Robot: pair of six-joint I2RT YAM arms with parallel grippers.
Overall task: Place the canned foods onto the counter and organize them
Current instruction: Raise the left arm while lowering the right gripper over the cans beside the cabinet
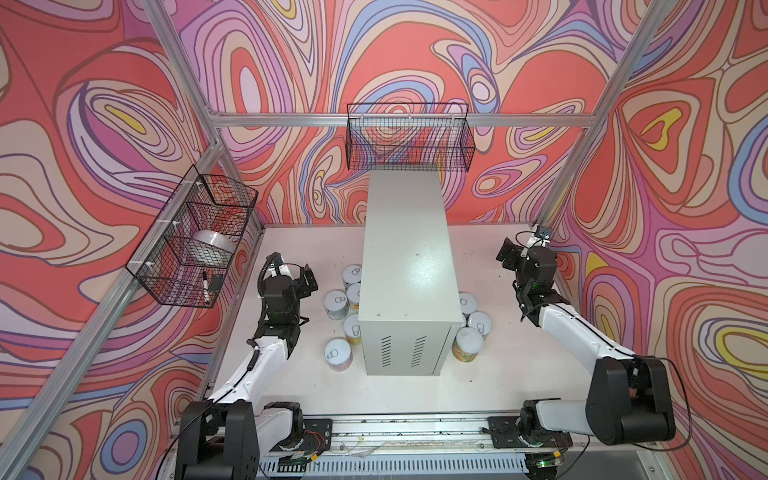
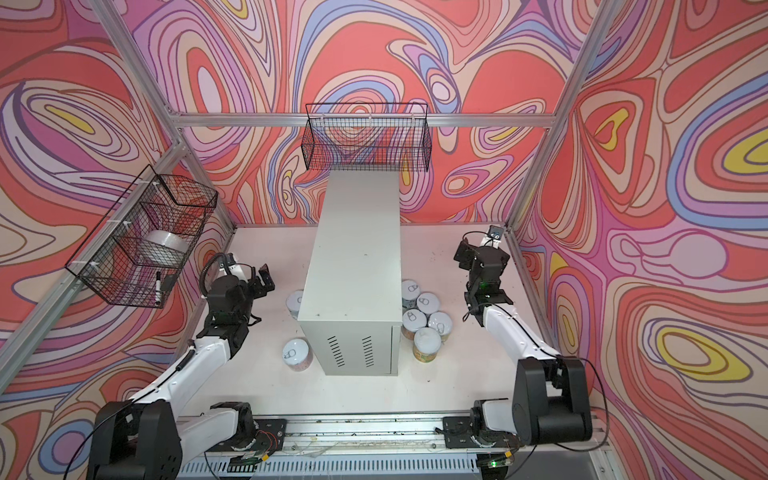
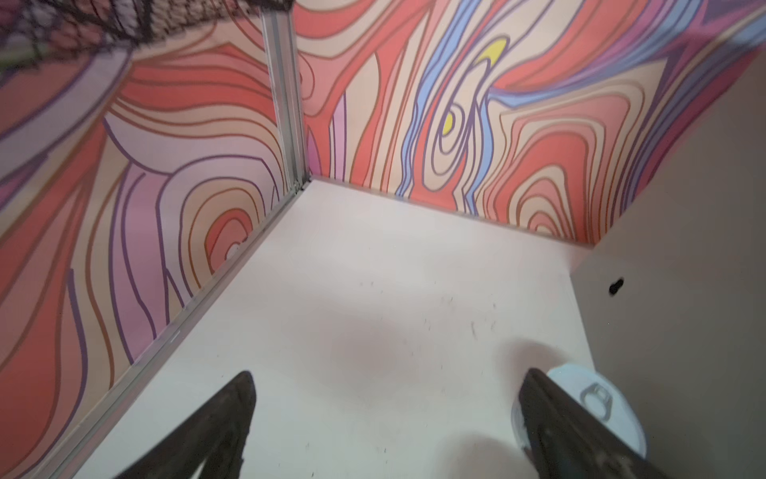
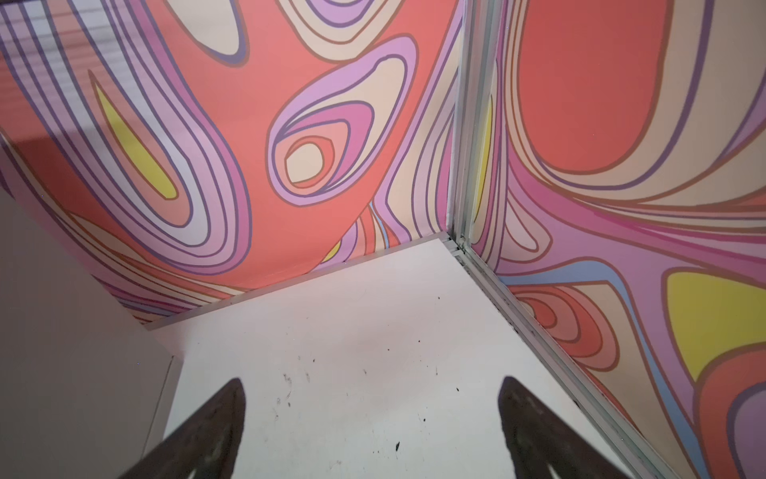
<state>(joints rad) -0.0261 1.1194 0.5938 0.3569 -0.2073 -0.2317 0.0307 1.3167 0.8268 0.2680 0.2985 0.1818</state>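
At frame centre, your counter (image 1: 405, 266) stands bare, nothing placed yet; cans (image 1: 337, 305) crowd the table (image 1: 415, 390) at its sides. Your left gripper (image 3: 385, 379) and right gripper (image 4: 371, 383) gape wide, empty.

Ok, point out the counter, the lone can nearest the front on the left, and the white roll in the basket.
counter (image 1: 409, 266): a top view, middle of its flat top.
lone can (image 1: 337, 352): a top view, its silver lid.
white roll (image 1: 214, 245): a top view, its side behind the mesh.

Top views overhead, sharing whole table (image 1: 395, 395), wrist views low, facing rear corners (image 3: 306, 182)
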